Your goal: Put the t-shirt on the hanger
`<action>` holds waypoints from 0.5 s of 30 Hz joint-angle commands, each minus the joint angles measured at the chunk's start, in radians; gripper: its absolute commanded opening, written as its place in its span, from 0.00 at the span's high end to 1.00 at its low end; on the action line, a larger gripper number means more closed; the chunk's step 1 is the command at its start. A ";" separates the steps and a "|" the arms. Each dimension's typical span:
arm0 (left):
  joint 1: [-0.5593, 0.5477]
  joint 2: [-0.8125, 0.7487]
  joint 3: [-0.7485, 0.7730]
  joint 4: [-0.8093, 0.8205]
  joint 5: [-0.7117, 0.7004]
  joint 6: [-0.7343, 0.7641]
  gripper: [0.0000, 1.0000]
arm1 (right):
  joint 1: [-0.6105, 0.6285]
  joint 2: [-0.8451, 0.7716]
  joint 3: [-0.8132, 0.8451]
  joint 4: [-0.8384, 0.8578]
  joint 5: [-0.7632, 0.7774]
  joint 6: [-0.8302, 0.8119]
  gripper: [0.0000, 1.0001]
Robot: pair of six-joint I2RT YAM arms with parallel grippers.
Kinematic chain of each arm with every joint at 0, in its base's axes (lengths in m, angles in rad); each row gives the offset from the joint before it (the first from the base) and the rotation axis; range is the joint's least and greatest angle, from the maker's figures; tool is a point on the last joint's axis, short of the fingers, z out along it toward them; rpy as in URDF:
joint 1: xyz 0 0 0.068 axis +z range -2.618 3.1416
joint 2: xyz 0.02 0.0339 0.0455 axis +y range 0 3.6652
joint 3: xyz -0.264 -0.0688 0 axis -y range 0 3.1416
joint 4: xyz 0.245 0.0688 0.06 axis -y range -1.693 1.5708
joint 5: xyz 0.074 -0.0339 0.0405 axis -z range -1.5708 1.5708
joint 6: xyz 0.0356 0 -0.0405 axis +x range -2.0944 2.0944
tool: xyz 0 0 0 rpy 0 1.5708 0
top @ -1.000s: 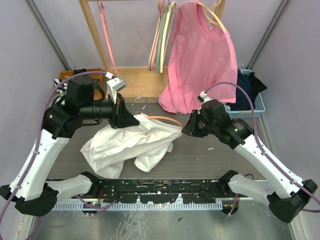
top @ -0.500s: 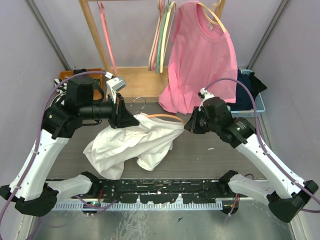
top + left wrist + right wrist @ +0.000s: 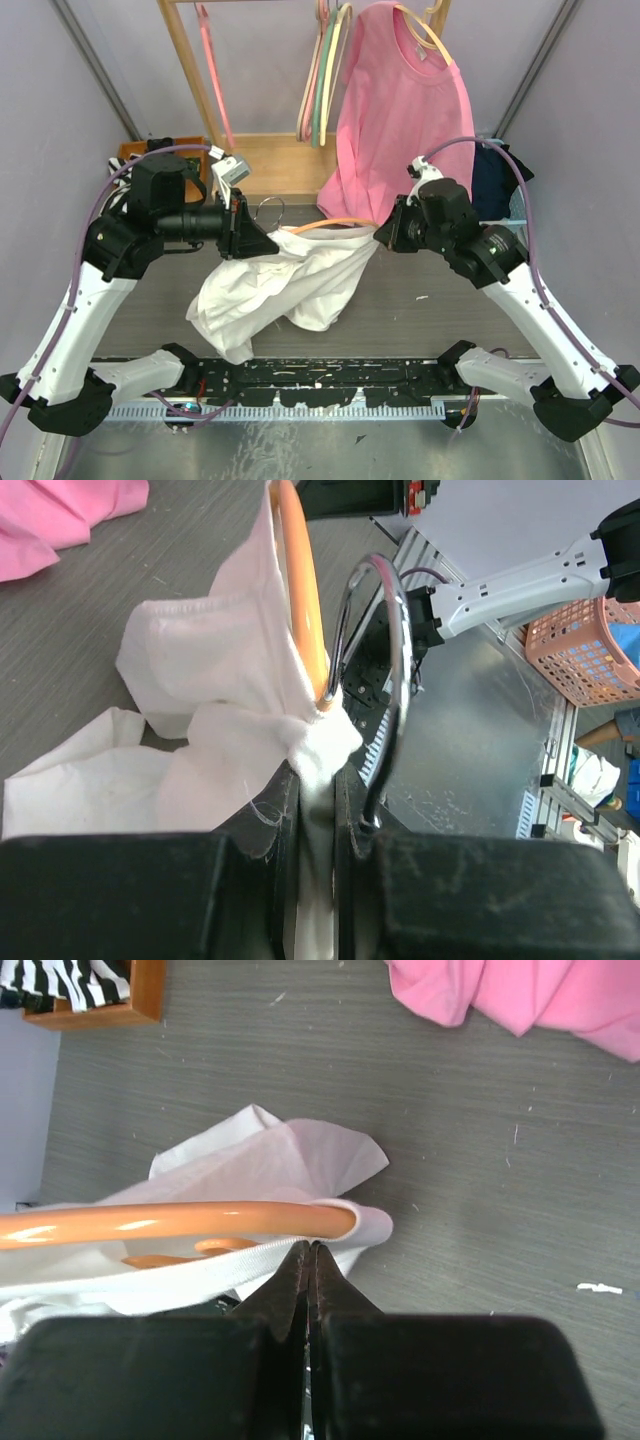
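The white t-shirt (image 3: pixel 290 285) hangs bunched between my two grippers, its lower folds on the table. The orange hanger (image 3: pixel 335 223) lies across its top, with the silver hook (image 3: pixel 268 208) by the left gripper. My left gripper (image 3: pixel 265 242) is shut on a wad of the t-shirt (image 3: pixel 200 680) at the base of the hanger (image 3: pixel 300 590), beside the hook (image 3: pixel 400 650). My right gripper (image 3: pixel 310 1248) is shut on the t-shirt's ribbed edge (image 3: pixel 200 1270), just under the hanger's arm tip (image 3: pixel 180 1222), which the cloth wraps.
A pink t-shirt (image 3: pixel 400 120) hangs on a cream hanger from the wooden rack (image 3: pixel 190 70), close behind the right gripper. Green and pink hangers (image 3: pixel 320 90) hang beside it. A blue basket (image 3: pixel 518 205) with dark cloth stands at the right. A striped cloth (image 3: pixel 60 980) lies in a wooden box.
The right gripper has shut on the shirt's edge and moved up and to the right. The shirt and hanger rose and shifted right with it. The left gripper kept its grip.
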 commanded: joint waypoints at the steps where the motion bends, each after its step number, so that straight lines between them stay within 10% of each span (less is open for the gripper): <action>1: -0.002 0.007 -0.032 0.070 0.054 -0.025 1.00 | 0.009 0.040 0.121 0.144 -0.094 -0.001 0.99; 15: -0.003 0.018 -0.056 0.088 0.061 -0.033 1.00 | 0.031 0.117 0.230 0.185 -0.167 -0.015 0.99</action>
